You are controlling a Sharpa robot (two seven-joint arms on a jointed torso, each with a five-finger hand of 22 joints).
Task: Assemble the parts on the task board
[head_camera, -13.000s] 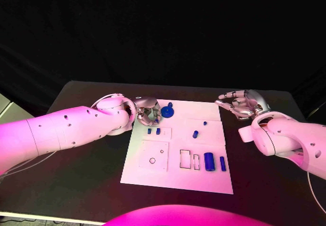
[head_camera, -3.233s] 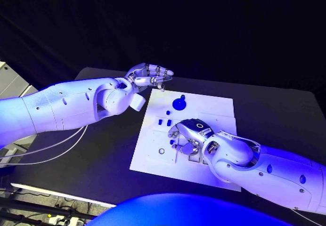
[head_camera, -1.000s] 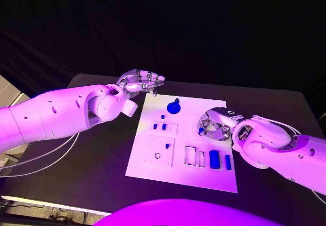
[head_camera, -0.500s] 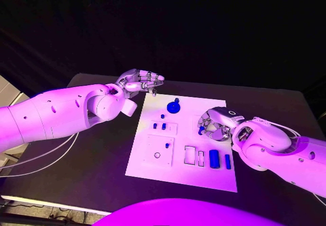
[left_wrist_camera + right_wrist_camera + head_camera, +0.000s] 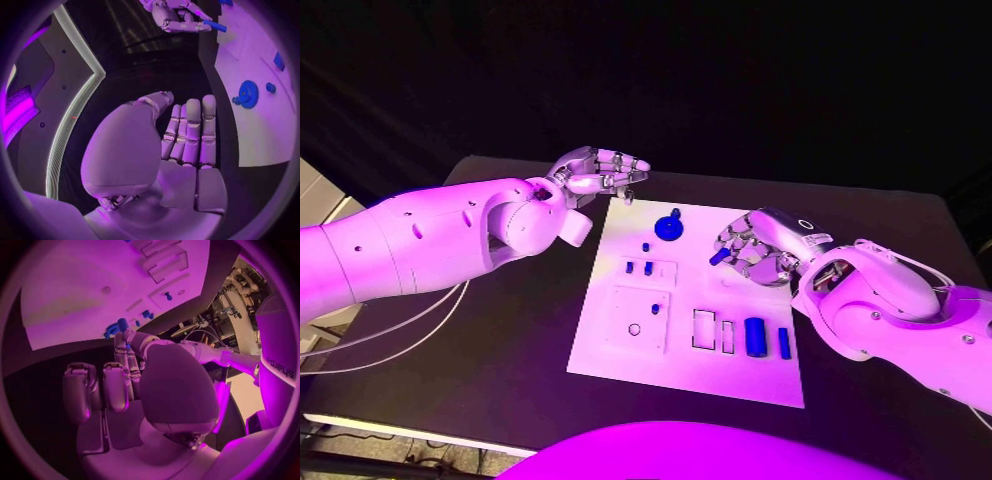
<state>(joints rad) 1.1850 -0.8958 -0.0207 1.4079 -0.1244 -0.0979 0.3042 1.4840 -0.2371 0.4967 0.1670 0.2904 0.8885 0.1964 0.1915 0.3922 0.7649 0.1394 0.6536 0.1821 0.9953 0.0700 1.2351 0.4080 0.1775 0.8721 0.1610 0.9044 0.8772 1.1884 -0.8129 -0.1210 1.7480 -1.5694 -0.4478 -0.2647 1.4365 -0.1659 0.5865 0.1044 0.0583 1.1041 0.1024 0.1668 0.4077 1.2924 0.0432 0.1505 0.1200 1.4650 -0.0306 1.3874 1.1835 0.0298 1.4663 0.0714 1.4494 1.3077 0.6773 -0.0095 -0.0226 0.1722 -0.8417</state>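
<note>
Right silver hand point(image 5: 759, 250) is raised over the far right part of the white rectangular task board point(image 5: 625, 350), pinching a small blue peg point(image 5: 718, 257) at its fingertips; the other fingers are loosely curled. The left wrist view shows the same peg point(image 5: 213, 25) sticking out from that hand's fingertips.

Left silver hand point(image 5: 599, 172) hangs off the board, just past its far left corner, fingers straight and held together, holding nothing, touching nothing.

On the board, relative to the held peg:
- blue gear-shaped disc with a knob point(image 5: 669, 227): just beside it, toward the left hand
- two short blue pins point(image 5: 639, 268) standing in a oblong plate: nearer the robot and to the left
- one tiny blue pin point(image 5: 645, 246): between those pins and the gear
- large blue cylinder point(image 5: 756, 338) and thin blue bar point(image 5: 783, 344): well apart, at the near right of the board, lying side by side.
</note>
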